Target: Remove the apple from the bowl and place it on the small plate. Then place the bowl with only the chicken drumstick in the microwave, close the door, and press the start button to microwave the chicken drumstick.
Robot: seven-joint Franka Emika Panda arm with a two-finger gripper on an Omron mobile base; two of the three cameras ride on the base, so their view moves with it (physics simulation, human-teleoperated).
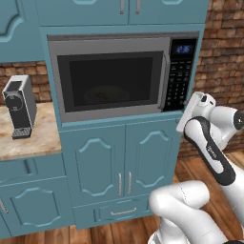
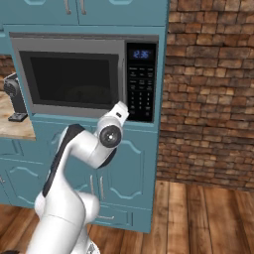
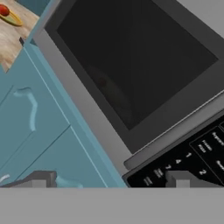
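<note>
**Teal kitchen: keypad press pending**

Teal cabinetry frames the microwave [image 1: 126,76], its door [image 1: 109,78] shut, something dim inside. Black keypad [image 3: 192,157] lies at about two o'clock from the gripper [image 3: 111,180], whose jaws stand wide, holding nothing. Apple [image 3: 4,9] rests on the small plate [image 3: 13,18] at ten o'clock.

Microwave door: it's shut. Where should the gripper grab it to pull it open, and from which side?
Likely best the long curved handle at the door's right edge, beside the keypad, mid-length. Come from the front, a finger on each side of the upright bar; it bows off the door face.
</note>
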